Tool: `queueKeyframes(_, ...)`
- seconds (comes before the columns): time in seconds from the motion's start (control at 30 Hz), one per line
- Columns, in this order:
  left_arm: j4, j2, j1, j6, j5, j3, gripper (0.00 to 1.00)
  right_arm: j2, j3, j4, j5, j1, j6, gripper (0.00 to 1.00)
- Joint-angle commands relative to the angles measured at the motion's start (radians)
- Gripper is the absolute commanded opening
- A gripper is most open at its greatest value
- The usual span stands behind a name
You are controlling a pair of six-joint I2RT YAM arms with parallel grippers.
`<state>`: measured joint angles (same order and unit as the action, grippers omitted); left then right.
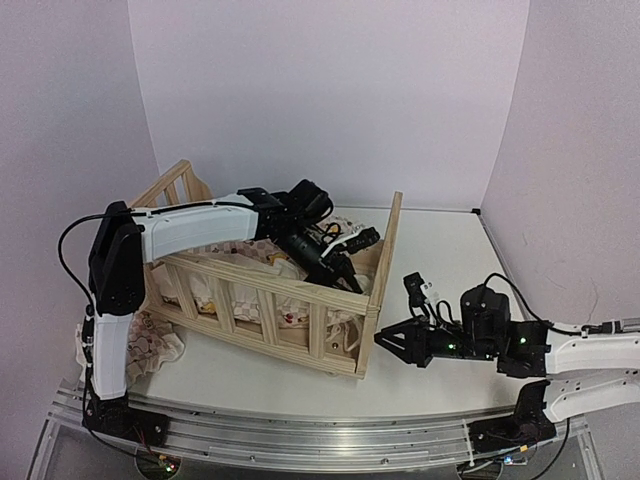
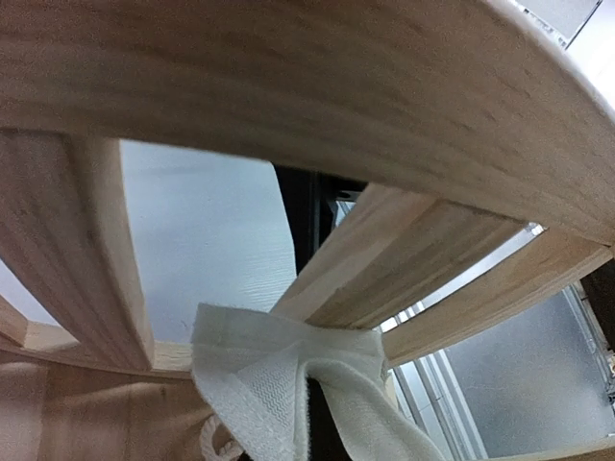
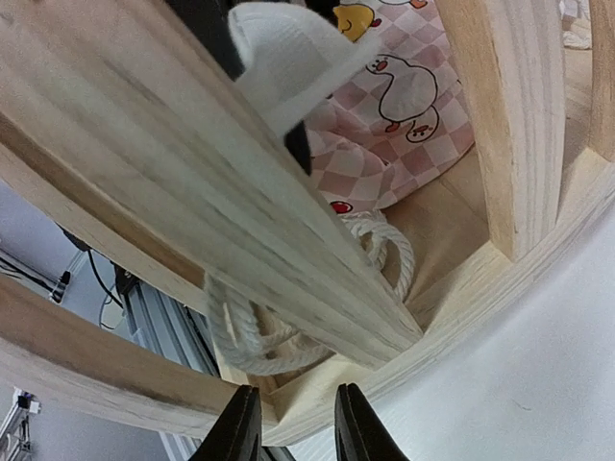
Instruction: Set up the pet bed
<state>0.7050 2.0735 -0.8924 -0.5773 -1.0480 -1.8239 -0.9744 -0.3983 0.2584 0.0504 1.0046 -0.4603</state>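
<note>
Table surface (image 1: 440,250) in the top external view was plain matte white. Pale lavender walls (image 1: 330,90) enclosed it at the back and on both sides. An aluminium rail (image 1: 300,430) ran along the near edge and carried both arm bases. The pet bed frame (image 1: 270,295) stood on the left-centre of the table, set at an angle to the rail. The cushion (image 1: 160,345) lay partly inside the frame, and one ruffled end spilled onto the table at the frame's left corner. The left gripper (image 1: 345,275) reached over the top rail into the frame. The right gripper (image 1: 383,343) sat low, just beside the frame's right end panel.

In the left wrist view, the frame's slats filled the picture from close range, and the table surface (image 2: 207,240) showed white between them. A white tie strap (image 2: 259,375) rose from the bottom edge. The left gripper's jaws were closed together on this strap.

In the right wrist view, the right gripper's fingers (image 3: 235,427) stood apart with a narrow gap, with nothing clamped between them. They were at the frame's lower edge. The checked, duck-printed cushion and a coiled white cord (image 3: 384,250) lay inside the frame. Bare white table showed at the lower right.
</note>
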Motion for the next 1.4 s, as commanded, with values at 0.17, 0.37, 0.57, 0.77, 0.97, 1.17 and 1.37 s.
queueKeyframes(0.17,-0.156,-0.121,-0.017,0.226,-0.003,0.070,0.00,0.019,0.064,0.195,0.084,0.003,0.194,0.34)
queueKeyframes(0.37,-0.174,-0.120,-0.016,0.261,0.009,0.068,0.00,0.041,0.085,0.183,0.070,0.003,0.241,0.30)
queueKeyframes(0.57,-0.256,-0.123,-0.016,0.292,0.032,0.122,0.00,-0.057,0.045,0.271,0.087,0.003,0.297,0.30)
queueKeyframes(0.77,-0.244,-0.130,-0.016,0.269,0.042,0.143,0.00,-0.151,0.002,0.359,0.131,0.003,0.278,0.30)
queueKeyframes(0.97,-0.266,-0.139,-0.016,0.281,0.046,0.164,0.00,-0.230,-0.007,0.396,0.245,0.003,0.256,0.42)
queueKeyframes(1.17,-0.284,-0.146,-0.014,0.281,0.071,0.168,0.00,-0.286,-0.032,0.418,0.294,0.004,0.235,0.42)
queueKeyframes(1.37,-0.271,-0.164,-0.008,0.274,0.054,0.180,0.00,-0.333,-0.052,0.469,0.164,0.003,0.169,0.19)
